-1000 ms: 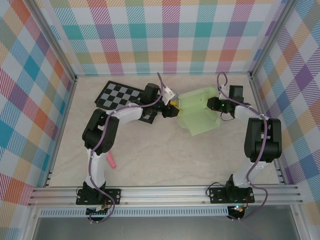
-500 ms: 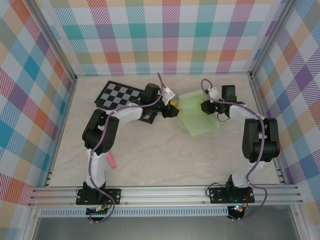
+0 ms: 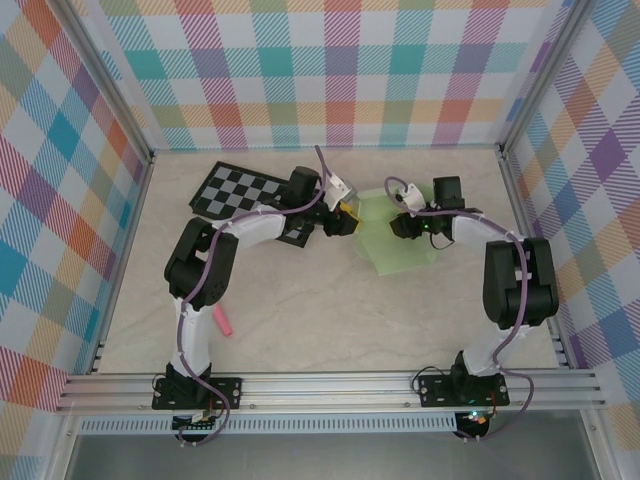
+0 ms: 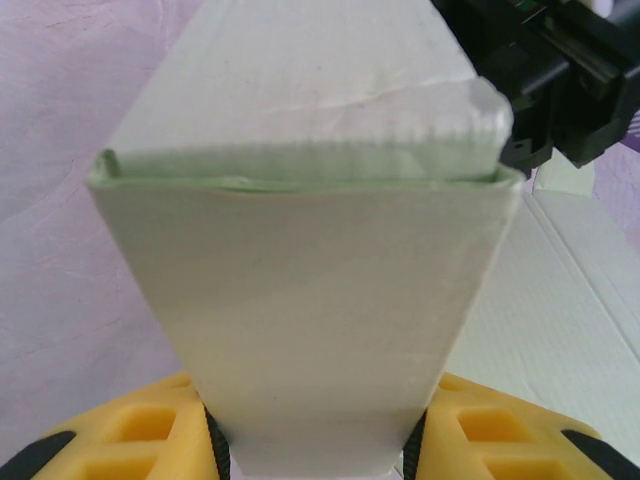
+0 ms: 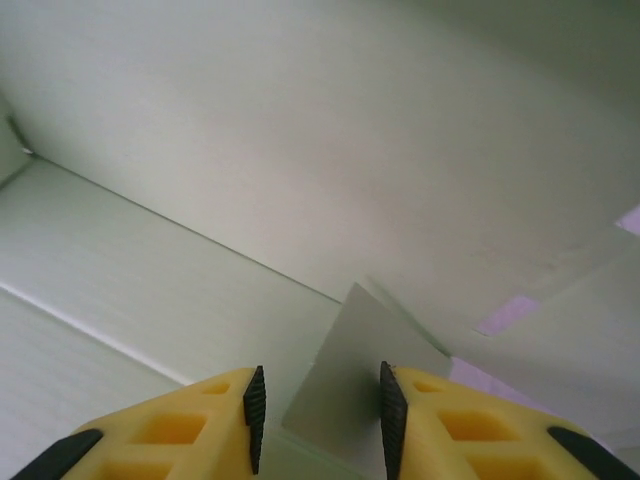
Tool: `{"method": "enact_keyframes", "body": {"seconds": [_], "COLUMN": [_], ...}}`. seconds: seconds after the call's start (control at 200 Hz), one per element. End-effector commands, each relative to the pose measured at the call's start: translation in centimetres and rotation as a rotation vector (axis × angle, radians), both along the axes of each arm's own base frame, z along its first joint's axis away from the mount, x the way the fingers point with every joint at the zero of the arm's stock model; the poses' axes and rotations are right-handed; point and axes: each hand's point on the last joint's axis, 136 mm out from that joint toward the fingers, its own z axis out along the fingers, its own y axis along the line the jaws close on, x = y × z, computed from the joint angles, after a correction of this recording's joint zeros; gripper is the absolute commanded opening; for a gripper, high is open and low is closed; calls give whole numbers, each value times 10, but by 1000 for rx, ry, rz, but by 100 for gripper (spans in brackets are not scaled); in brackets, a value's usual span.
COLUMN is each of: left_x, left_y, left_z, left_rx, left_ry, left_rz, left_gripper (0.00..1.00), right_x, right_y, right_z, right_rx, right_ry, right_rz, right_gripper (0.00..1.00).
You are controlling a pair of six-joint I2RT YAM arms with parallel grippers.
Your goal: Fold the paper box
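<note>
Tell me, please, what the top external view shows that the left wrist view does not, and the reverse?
From the top external view you get the layout: the checkerboard at the far left, a small pink stick on the table, and both arms reaching to the paper box. From the left wrist view you get close detail: the left gripper pinching a folded panel of the box between its yellow fingers, crease uppermost. Both share the green box, the left gripper and the right arm.
</note>
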Motion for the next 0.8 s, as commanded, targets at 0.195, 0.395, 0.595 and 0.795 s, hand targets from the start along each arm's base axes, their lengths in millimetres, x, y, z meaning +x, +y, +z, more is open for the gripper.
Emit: {"method": "enact_keyframes", "body": {"seconds": [0.195, 0.395, 0.595, 0.795], "left_x": [3, 8, 11, 11], "left_y": [-14, -18, -20, -20], "left_z": [9, -7, -9, -11], "left_rx": [-18, 3, 7, 8], "left_ry": [-57, -50, -48, -44], "left_rz": [-41, -36, -39, -41], "left_gripper": [35, 35, 35, 35], "right_x": [-13, -17, -23, -22], "right_y": [31, 31, 30, 34], "right_z": [2, -19, -20, 17], "right_rx": [19, -69, -83, -38], "right_ry": [54, 115, 109, 2], "right_rz": [169, 199, 206, 199], "right_gripper": [39, 38, 37, 39]}}
